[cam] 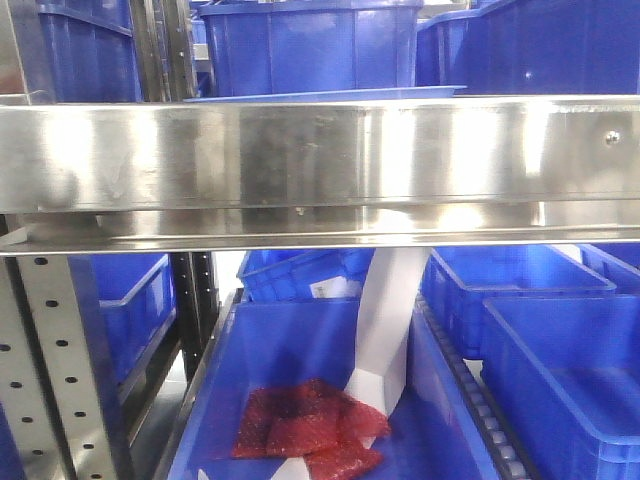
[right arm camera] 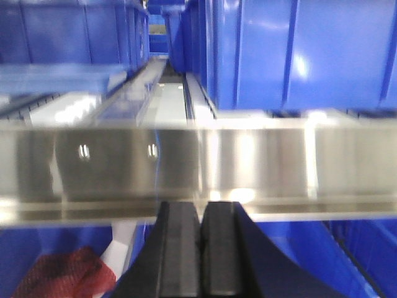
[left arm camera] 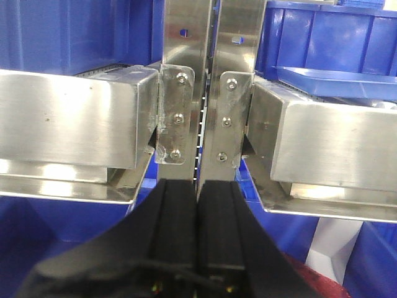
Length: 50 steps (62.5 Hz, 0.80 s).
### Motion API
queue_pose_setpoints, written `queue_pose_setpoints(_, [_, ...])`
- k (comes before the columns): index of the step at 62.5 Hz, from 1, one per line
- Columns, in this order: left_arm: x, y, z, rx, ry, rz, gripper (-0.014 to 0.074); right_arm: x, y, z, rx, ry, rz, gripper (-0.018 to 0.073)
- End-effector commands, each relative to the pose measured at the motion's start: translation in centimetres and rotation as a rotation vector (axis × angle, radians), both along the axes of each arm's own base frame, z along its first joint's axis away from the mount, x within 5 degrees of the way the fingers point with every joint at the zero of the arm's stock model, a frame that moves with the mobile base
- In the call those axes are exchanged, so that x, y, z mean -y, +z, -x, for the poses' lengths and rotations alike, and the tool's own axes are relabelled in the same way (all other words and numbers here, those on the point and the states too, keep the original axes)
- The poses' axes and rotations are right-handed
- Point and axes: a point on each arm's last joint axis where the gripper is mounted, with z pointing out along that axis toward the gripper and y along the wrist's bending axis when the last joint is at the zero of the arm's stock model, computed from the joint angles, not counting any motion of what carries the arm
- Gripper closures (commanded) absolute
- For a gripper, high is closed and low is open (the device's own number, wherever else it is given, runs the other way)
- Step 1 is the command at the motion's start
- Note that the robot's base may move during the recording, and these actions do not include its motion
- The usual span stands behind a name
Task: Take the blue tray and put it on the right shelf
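nearest in the left wrist view, the left pincer (left arm camera: 197, 205) is seen with its two black fingers pressed together, closed on nothing, in front of two perforated steel uprights (left arm camera: 211, 74). in the right wrist view the right pincer (right arm camera: 200, 248) is likewise shut and empty, its fingers side by side just before the broad reflective front lip of the right shelf (right arm camera: 198, 164). below that lip, a deep blue bin (cam: 300, 400) is shown holding a red mesh bundle (cam: 310, 425) and a strip of white paper (cam: 385, 320). the blue tray (cam: 330, 95) is seen resting on top of the right shelf, just behind the lip, its thin pale rim visible. behind the tray, darker blue storage bins (cam: 310, 45) are stacked farther back.
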Motion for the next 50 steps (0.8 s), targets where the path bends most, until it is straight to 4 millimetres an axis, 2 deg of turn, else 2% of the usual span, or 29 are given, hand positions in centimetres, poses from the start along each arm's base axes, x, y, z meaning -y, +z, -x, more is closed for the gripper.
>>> queue_pose_setpoints(1, [-0.04, -0.12, 0.0, 0.073, 0.005, 0.01, 0.0645, 0.18, 0.28, 0.28, 0.14, -0.025, 0.012, 0.0505])
queue_pose_setpoints(6, [-0.04, -0.12, 0.0, 0.073, 0.005, 0.01, 0.0645, 0.2, -0.61, 0.12, 0.12, -0.026, 0.01, 0.0505])
queue_pose_setpoints(50, [-0.04, -0.12, 0.0, 0.073, 0.005, 0.01, 0.0645, 0.19, -0.68, 0.12, 0.113, -0.025, 0.01, 0.0505])
